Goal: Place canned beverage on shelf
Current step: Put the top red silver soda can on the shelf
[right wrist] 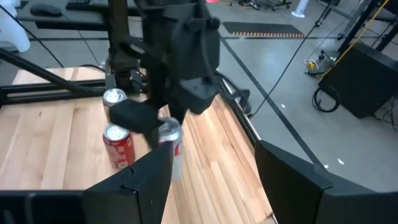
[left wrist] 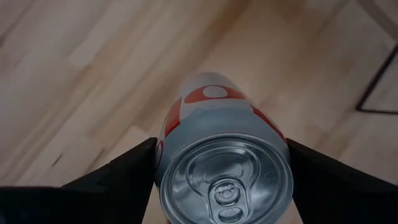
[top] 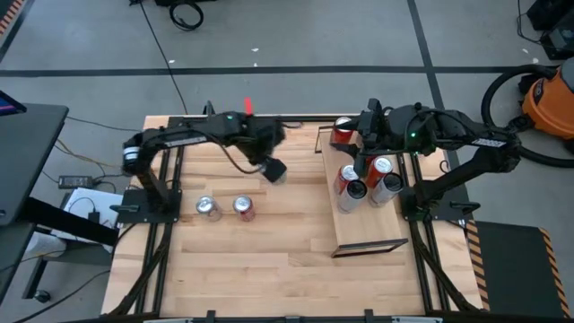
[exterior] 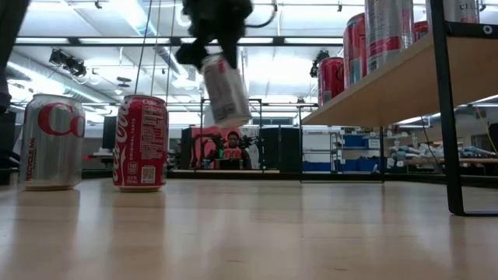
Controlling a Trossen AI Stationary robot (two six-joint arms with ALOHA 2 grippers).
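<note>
1. Left gripper [top: 274, 170] is clamped on a silver can [exterior: 226, 89] and holds it in the air, clear of the table [top: 260, 260]. In the low view the can hangs tilted, top end up by the fingers.
2. Left wrist view: the can's top with its pull tab faces the camera, one dark finger [left wrist: 134, 165] on each side of the body, red markings showing on the silver side.
3. The held can is over the table's middle, between the two table cans and the shelf [top: 368, 242], apart from both.
4. Shelf sits on the right side of the table, raised on dark end frames; in the low view its board is well above the tabletop.
5. Five cans already on the shelf: one red at the far end [top: 342, 132], then a cluster of four [top: 368, 182] just beside each other, red and silver mixed.
6. Two cans stand upright on the table by the left arm's base: silver one [top: 207, 207] and red one [top: 243, 208], near each other but apart.
7. Right gripper [right wrist: 214, 168] is partly open and empty, parked over the shelf's far end; its wrist view looks across at the left arm and the held can.
8. A person sits far back in the room in the low view.
</note>
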